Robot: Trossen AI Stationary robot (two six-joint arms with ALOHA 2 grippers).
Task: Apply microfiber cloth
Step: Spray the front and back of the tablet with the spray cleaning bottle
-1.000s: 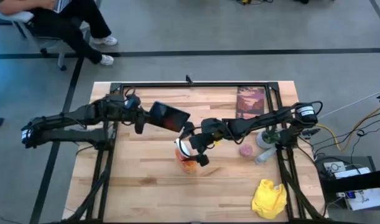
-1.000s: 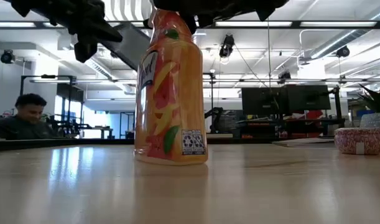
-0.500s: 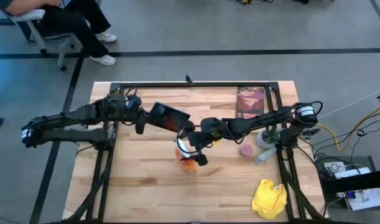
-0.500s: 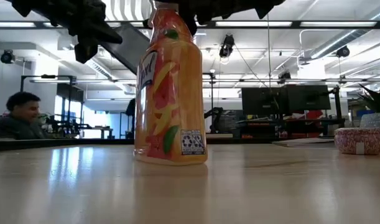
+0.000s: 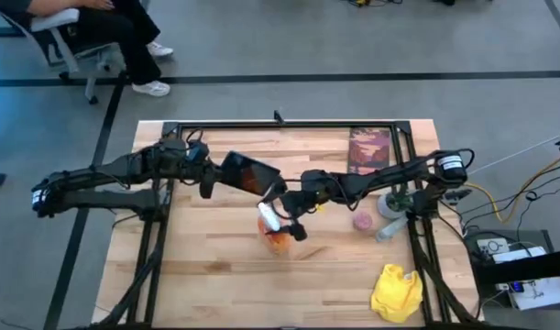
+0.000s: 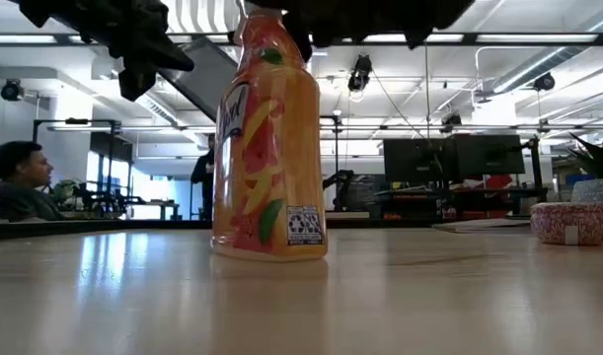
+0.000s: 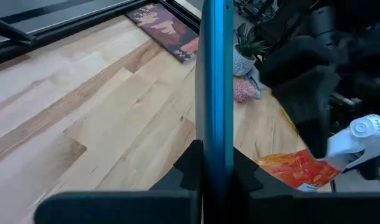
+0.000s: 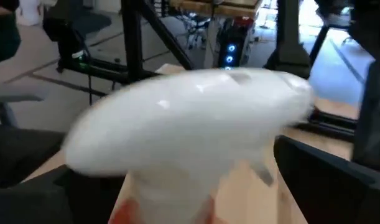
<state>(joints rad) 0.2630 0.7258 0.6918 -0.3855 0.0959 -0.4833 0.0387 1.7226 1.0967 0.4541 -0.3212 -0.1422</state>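
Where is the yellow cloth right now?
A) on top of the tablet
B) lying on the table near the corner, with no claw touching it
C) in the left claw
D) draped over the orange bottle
B. In the high view the yellow cloth lies crumpled on the table near its corner, far from both claws.

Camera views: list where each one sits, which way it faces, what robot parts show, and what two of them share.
High view: overhead, facing down; both arms, the tablet, the microfiber cloth.
Low view: table-top height, facing the room; arm parts above the spray bottle.
Left wrist view: looks past the left gripper, shut on the tablet's edge.
Right wrist view: faces the bottle's white trigger.
All four share the spray bottle.
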